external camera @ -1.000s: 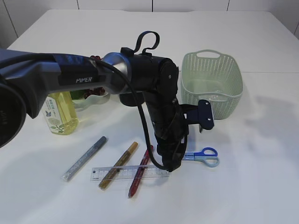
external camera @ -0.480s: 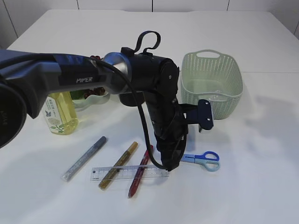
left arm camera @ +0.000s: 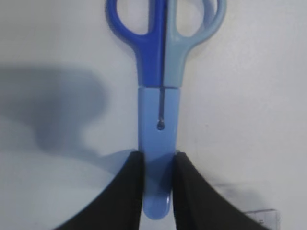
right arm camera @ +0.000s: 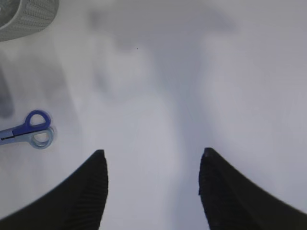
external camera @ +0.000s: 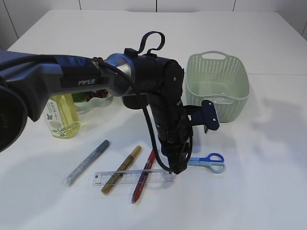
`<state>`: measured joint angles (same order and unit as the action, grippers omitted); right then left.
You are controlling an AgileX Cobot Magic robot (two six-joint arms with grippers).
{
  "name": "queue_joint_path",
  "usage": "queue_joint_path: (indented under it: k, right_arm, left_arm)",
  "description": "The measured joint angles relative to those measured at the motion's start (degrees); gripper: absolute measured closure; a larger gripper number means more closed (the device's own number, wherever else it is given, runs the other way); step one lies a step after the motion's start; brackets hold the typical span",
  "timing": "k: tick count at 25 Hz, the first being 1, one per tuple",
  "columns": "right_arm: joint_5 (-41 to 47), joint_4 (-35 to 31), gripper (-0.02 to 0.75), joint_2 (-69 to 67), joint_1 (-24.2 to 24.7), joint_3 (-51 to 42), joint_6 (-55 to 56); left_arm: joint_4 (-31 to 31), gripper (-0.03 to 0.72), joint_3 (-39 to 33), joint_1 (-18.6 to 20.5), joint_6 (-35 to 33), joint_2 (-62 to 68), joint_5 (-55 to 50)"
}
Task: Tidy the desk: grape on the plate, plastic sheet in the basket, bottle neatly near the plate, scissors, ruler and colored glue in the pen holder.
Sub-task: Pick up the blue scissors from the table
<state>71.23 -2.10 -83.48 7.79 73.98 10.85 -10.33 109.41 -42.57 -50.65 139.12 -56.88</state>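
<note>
Blue scissors (external camera: 211,161) lie closed on the white table, handles to the right. My left gripper (external camera: 180,167) points down at their left end. In the left wrist view its black fingers (left arm camera: 132,191) press both sides of the scissors' blue sheath (left arm camera: 158,124), so the left gripper (left arm camera: 157,155) is shut on it. A clear ruler (external camera: 134,177) lies under two glue pens, gold (external camera: 121,169) and red (external camera: 143,176); a silver one lies to its left. The yellow bottle (external camera: 61,115) stands at left beside the pale plate (external camera: 98,103) with dark grapes (external camera: 91,95). My right gripper (right arm camera: 151,153) hangs open over bare table. Plastic sheet is out of view; the black pen holder shows partly behind my left arm.
A pale green basket (external camera: 218,86) stands behind the scissors at right. My left arm (external camera: 144,76) crosses the middle and partly hides what is behind it. The right wrist view shows the scissors (right arm camera: 29,130) far left and the basket's rim (right arm camera: 29,17).
The left gripper's jaws have narrowed onto the scissors' sheath. The arm has shifted slightly. The right gripper has not changed.
</note>
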Motion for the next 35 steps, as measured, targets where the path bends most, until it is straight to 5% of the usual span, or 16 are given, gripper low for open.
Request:
queue_joint_path:
  k: [35]
  right_arm:
    - [0.0, 0.0, 0.263, 0.0, 0.0, 0.0, 0.0]
  left_arm:
    - [1.63, 0.561, 0.61, 0.0, 5.75, -0.1, -2.53]
